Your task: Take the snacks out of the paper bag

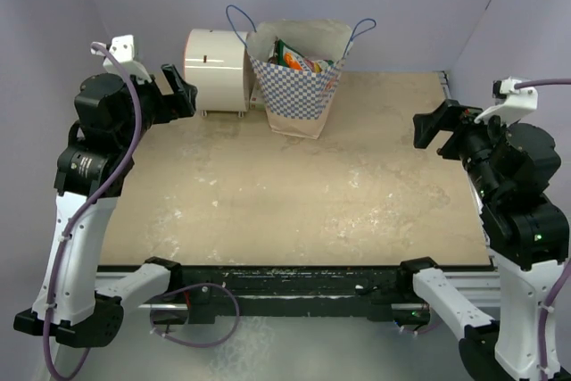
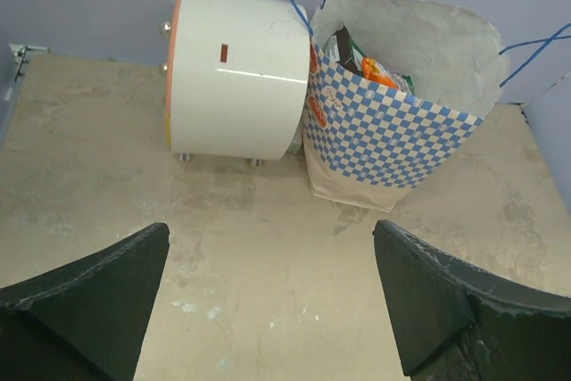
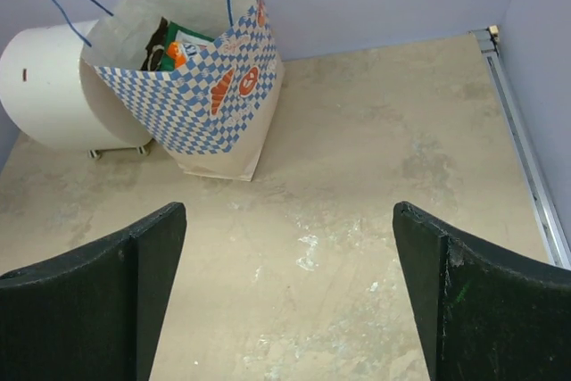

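One paper bag (image 1: 299,91) at far edge of table (image 1: 294,202), about at centre. Stands upright, mouth up, long axis near vertical with a slight lean; checkered broad face turned toward the arms. Sits just beside cream cylinder (image 1: 217,70), to that cylinder's right; appears to touch it, contact not confirmed.

Holds the snacks (image 2: 379,73), packed on end, tops showing above the checkered front edge. Dark brown, orange and green seen; at least three packets, exact count not determinable.

Two blue cord handles (image 1: 239,20), both arching above the rim. One cylinder, lying on its side on small feet, one flat end rimmed in orange.

Two grippers. Left gripper (image 2: 269,231): jaws spread wide, nothing between them; raised over left side of table, facing cylinder and bag. Right gripper (image 3: 289,210): jaws equally wide, nothing held; raised over right side, well apart from bag.
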Robot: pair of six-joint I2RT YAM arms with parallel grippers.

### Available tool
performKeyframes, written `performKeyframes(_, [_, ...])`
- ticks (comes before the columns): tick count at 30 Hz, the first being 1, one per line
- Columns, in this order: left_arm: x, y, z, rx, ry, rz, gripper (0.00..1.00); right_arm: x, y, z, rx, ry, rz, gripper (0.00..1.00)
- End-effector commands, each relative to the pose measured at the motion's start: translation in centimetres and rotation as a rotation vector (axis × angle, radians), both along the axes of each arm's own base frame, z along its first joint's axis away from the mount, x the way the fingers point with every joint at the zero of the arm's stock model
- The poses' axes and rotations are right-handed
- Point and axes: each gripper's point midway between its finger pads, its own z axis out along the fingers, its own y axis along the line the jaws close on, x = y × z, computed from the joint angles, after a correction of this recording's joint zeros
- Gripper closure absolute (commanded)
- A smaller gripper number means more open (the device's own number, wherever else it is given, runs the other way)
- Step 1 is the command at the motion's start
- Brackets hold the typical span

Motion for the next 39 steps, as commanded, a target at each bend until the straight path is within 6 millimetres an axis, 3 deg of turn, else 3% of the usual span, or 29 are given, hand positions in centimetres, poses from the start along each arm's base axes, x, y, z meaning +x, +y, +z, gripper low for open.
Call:
performKeyframes(1, [0.0, 0.6, 1.7, -0.082, -0.075, 0.053, 0.01, 1.2, -0.5, -0.2, 0.010, -0.003, -0.049, 0.01])
performKeyframes(8, [0.9, 1.2, 1.8, -0.111, -0.109, 0.102, 0.01, 4.1, -0.6, -1.1, 0.018, 0.031, -0.087, 0.01])
performKeyframes(17, [3.4, 1.4, 1.1, -0.123, -0.108, 0.140, 0.01, 10.3, 0.6, -2.3, 0.030, 0.049, -0.086, 0.01])
performKeyframes(20, [4.3, 1.3, 0.5, -0.118, -0.104, 0.145, 0.01, 12.5, 2.2, -3.6, 0.103, 0.074, -0.047, 0.01])
performKeyframes(24, [5.3, 1.3, -0.5, -0.108, -0.087, 0.154, 0.01, 15.0, 2.4, -5.5, 0.257, 0.077, -0.129, 0.00])
performKeyframes(30, [6.2, 0.5, -2.1, -0.120, -0.044, 0.127, 0.01, 19.3, 5.0, -5.9, 0.388, 0.004, -0.045, 0.01])
performKeyframes(34, [6.4, 0.0, -3.4, -0.152, -0.012, 0.117, 0.01, 23.2, 6.9, -6.4, 0.439, 0.032, 0.007, 0.00])
performKeyframes(39, [6.4, 0.7, -3.1, -0.121, -0.025, 0.136, 0.01, 27.4, 9.1, -5.4, 0.521, 0.004, 0.076, 0.00])
